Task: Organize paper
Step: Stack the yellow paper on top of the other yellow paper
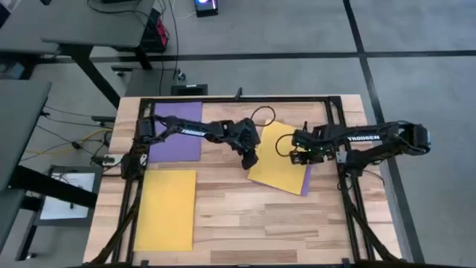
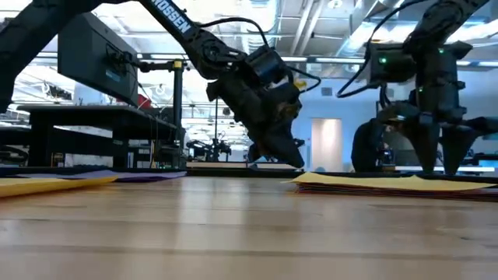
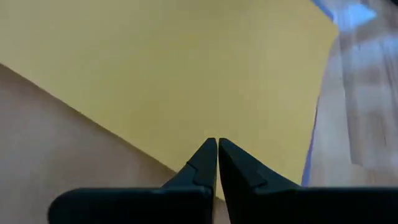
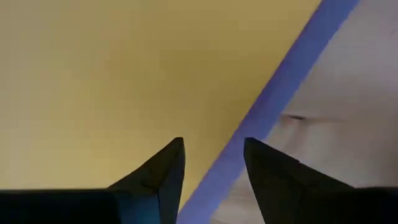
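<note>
Near the desk (image 1: 245, 216) middle, a tilted yellow sheet (image 1: 277, 152) lying over a purple sheet (image 1: 306, 181) — only a thin edge showing. At that yellow sheet's near-left edge, left gripper (image 1: 251, 159), fingers clenched on nothing, tips down at the paper. Over its right side, right gripper (image 1: 300, 158), fingers released, straddling the yellow-purple border. Well left of it, a second purple sheet (image 1: 177, 131) and a second yellow sheet (image 1: 165, 208) — flat, apart. Beyond the desk: floor cables (image 1: 67, 141), dark tables (image 1: 82, 30).

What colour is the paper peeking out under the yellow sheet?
Purple-blue thin paper edge, clearest in the right wrist view.
</note>
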